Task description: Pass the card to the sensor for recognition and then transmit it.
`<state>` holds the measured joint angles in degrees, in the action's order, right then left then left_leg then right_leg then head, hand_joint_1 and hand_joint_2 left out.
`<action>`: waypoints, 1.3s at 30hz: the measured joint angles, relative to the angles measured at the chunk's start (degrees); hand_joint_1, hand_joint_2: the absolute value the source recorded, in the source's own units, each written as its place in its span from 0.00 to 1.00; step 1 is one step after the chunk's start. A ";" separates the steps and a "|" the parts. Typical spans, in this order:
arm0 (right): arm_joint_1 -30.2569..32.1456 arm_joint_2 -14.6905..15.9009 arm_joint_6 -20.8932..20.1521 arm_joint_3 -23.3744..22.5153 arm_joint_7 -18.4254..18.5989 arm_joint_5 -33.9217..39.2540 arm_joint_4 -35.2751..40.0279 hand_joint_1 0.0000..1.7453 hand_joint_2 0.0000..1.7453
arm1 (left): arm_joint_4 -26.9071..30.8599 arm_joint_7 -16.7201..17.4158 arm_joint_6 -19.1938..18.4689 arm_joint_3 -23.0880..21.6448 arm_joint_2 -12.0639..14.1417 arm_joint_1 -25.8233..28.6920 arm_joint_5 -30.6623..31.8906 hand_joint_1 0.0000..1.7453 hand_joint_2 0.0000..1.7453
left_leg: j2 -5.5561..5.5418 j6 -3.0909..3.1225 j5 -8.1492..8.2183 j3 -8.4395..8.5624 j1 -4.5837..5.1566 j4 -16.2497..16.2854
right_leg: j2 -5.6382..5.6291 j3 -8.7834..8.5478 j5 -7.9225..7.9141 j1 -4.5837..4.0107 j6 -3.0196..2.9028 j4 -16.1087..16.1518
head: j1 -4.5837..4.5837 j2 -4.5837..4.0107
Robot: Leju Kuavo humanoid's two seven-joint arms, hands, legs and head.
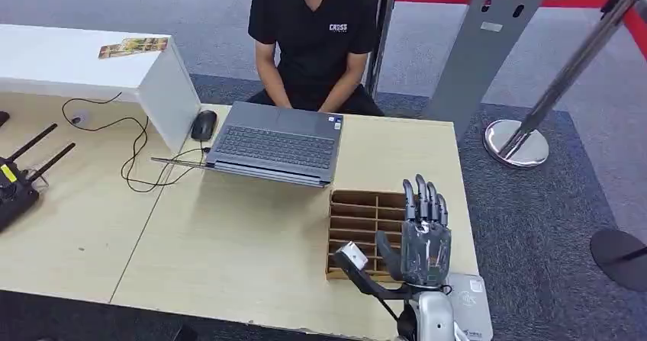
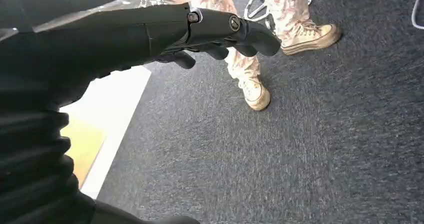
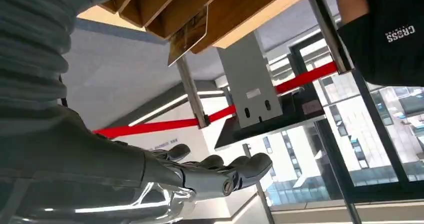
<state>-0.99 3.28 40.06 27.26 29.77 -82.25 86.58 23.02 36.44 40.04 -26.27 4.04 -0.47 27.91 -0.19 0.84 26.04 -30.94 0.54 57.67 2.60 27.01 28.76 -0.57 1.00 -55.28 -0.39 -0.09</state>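
While my right hand (image 1: 424,230) stands over the right end of the table (image 1: 229,242), its fingers (image 1: 421,197) are straight, close together and pointing away from me, the thumb out to the side, and it holds nothing. It hangs above one wooden rack (image 1: 358,219) that sits near the table's front right corner. The rack is split by slats into two columns of narrow slots; I cannot tell from above what the slots hold. In my right wrist view one card (image 3: 187,36) leans in a slot of the rack (image 3: 165,8), its edge sticking out past the wood, apart from my open fingers (image 3: 235,169).

One flat grey sensor (image 1: 469,295) lies at the table's front right corner, just beside my wrist.

My left hand (image 2: 220,31) hangs over dark carpet, fingers held out nearly straight with nothing in them.

One open laptop (image 1: 276,143) sits at the far edge of the table, in front of one person (image 1: 317,36) in a black shirt seated there. One black mouse (image 1: 203,124) lies just left of the laptop, with a cable looping off toward the left. One white box (image 1: 91,70) stands at the far left, with one small picture card (image 1: 133,47) on top. One black device with two antennas (image 1: 23,173) rests at the left edge.

In my left wrist view, two pale shoes (image 2: 280,58) of a person stand on the carpet.
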 joint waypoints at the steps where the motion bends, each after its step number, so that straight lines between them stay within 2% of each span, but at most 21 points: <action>1: -0.01 0.02 0.00 0.00 0.00 -0.04 0.00 0.00 1.00 | 0.00 0.00 0.00 0.00 0.02 0.00 0.00 0.00 1.00 | 0.00 0.00 0.00 0.00 0.00 0.00 | 0.00 0.00 0.00 0.00 0.00 0.00 | 0.00 0.00; 10: -0.11 0.07 0.00 0.00 0.22 -0.15 -0.02 0.00 1.00 | 0.00 0.02 0.00 -0.02 0.04 0.00 -0.11 0.00 1.00 | 0.00 0.00 0.00 -0.02 0.00 0.00 | 0.00 -0.01 0.00 0.00 0.00 0.00 | 0.00 0.00; 20: -2.31 1.66 -0.02 1.51 4.76 -0.50 -2.56 0.00 1.00 | 0.00 -0.70 0.00 -0.96 0.15 -0.19 -0.48 0.00 1.00 | -0.02 0.00 0.00 -0.05 0.00 0.00 | 0.00 0.03 0.00 0.00 0.00 0.00 | 0.02 0.00; 39: -3.44 3.65 0.00 3.74 6.32 -0.57 -4.74 0.00 1.00 | 0.00 -0.48 0.00 -1.86 0.46 -0.23 -1.01 0.00 1.00 | -0.01 0.00 0.00 -0.07 0.00 0.00 | 0.00 0.05 0.00 0.00 0.00 0.00 | 0.00 0.00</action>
<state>-4.43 6.93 40.06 30.99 36.09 -82.82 81.83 23.02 35.95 40.04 -28.13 4.50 -0.70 26.91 -0.20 0.84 26.03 -31.00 0.54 57.67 2.60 27.06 28.76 -0.57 1.00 -55.29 -0.39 -0.09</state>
